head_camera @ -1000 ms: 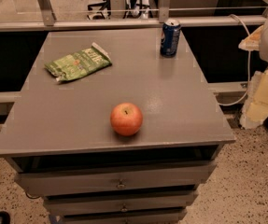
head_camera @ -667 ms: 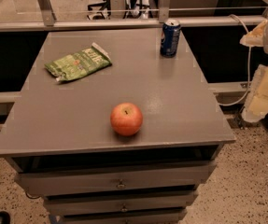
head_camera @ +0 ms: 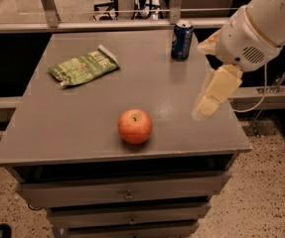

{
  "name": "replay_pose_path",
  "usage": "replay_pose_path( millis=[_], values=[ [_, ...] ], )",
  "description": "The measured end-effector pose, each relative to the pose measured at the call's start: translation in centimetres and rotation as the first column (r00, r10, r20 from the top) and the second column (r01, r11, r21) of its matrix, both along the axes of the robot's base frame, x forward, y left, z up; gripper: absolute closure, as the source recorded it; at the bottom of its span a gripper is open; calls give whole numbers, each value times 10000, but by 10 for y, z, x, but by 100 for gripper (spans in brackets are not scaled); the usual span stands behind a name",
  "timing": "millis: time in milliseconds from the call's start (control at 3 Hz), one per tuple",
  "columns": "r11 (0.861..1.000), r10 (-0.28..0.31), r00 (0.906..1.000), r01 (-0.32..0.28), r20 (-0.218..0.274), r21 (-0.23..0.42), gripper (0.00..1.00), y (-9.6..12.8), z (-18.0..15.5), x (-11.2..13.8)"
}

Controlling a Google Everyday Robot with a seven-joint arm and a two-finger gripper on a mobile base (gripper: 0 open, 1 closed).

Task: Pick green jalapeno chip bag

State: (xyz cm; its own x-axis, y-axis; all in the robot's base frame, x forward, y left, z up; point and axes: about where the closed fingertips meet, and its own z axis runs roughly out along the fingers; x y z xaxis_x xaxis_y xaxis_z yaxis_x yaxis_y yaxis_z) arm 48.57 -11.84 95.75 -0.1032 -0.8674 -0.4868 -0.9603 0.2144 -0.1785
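The green jalapeno chip bag (head_camera: 84, 67) lies flat on the far left part of the grey tabletop (head_camera: 82, 118); it is crinkled, with white lettering and a white end seam. My gripper (head_camera: 209, 103) hangs from the white arm (head_camera: 261, 26) above the right side of the tabletop. It is well to the right of the bag and holds nothing that I can see.
A red apple (head_camera: 135, 126) sits near the table's front edge, between the bag and the gripper. A blue soda can (head_camera: 182, 39) stands upright at the back right, just behind the gripper. Drawers (head_camera: 127, 195) sit below the top. A rail runs behind the table.
The arm and gripper have swung left from beyond the table's right edge to above its right side. The bag, the apple and the can have not moved.
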Motion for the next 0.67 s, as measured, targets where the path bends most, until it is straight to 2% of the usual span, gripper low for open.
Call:
replay_pose_path(
  millis=[333,667],
  values=[
    [9972,199,9990,-226,394,710,0,53,9,19],
    [9967,174,9987,-211,481,783,0,58,11,22]
  ],
)
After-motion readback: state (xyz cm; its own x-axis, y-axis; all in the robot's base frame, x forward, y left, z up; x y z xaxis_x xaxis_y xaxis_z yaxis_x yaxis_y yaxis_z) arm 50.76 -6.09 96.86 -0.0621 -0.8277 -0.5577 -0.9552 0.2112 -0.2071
